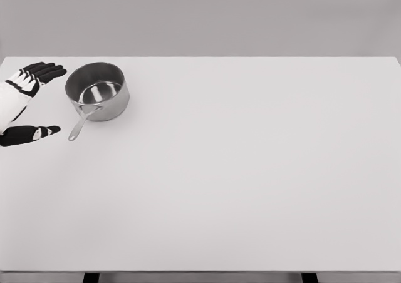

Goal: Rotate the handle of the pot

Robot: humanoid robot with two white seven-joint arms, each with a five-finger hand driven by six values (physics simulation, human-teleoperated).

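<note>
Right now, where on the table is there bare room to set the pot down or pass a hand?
Everything right of the pot is bare table, out to the right and front edges. The crowded spot is the far left corner: the left hand, fingers spread, sits beside the pot, its thumb close to the handle tip.

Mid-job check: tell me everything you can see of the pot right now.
The pot is a small, round saucepan of shiny silver metal, standing upright and empty on the white table near its far left corner. No lid shows. Its straight, thin handle runs from the near rim down toward the lower left, tip resting low by the tabletop. Nothing touches it: the left hand sits just to its left with fingers spread, thumb tip close to the handle's end but apart.
</note>
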